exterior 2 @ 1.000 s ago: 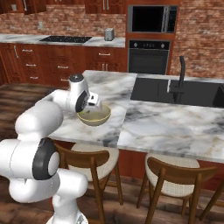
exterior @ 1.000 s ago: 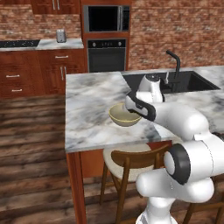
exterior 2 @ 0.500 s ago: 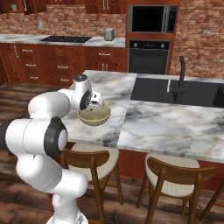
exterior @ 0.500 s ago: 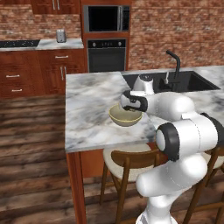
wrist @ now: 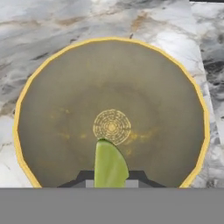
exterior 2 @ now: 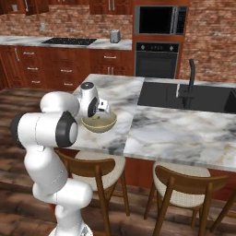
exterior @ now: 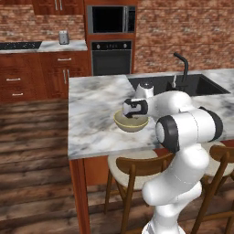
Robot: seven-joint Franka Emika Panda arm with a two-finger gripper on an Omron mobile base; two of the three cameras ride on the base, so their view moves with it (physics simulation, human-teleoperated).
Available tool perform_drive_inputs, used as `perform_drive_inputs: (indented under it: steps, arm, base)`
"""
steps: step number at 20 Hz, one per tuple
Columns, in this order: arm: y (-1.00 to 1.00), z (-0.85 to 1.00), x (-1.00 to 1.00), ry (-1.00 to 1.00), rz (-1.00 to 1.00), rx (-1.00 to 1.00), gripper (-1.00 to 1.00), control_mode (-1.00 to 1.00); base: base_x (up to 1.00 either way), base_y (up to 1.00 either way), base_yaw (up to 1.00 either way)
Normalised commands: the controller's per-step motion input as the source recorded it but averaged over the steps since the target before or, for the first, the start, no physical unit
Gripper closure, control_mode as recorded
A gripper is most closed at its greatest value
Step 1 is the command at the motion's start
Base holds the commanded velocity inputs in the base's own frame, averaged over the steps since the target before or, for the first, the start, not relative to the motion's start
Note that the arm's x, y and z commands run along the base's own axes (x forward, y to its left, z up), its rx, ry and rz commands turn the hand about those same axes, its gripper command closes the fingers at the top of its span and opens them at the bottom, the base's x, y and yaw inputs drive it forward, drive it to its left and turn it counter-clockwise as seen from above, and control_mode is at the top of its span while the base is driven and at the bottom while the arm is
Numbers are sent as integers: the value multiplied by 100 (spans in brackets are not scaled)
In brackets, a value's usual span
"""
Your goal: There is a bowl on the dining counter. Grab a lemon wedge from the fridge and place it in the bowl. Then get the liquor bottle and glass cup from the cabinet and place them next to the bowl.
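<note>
The olive bowl with a yellow rim stands on the marble dining counter near its front edge; in the right base view the bowl sits just beyond my hand. My gripper hangs right above it, pointing down into it. In the hand view the bowl lies directly below, and a green-yellow lemon wedge sticks up between my fingertips. The gripper is shut on that wedge, held above the bowl's inside. The liquor bottle and the glass cup are out of view.
A dark sink with a black faucet lies right of the bowl. Wooden stools stand under the counter's front edge. Oven, microwave and a toaster line the back wall.
The hand has slid a little left, coming over the middle of the bowl, and the elbow has risen. The bowl has stayed put.
</note>
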Motion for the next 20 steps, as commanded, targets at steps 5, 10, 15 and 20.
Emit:
perform_drive_inputs:
  steps: [5,10,15,20]
  arm:
    - [0,-28,11,0,0,-2,100,-100]
    - [0,-18,12,0,0,-1,100,-100]
    - [0,-14,19,0,0,0,100,-100]
    - [0,-12,16,1,0,0,100,-100]
  base:
    - [0,0,0]
    - [0,0,0]
    - [0,0,0]
    - [0,0,0]
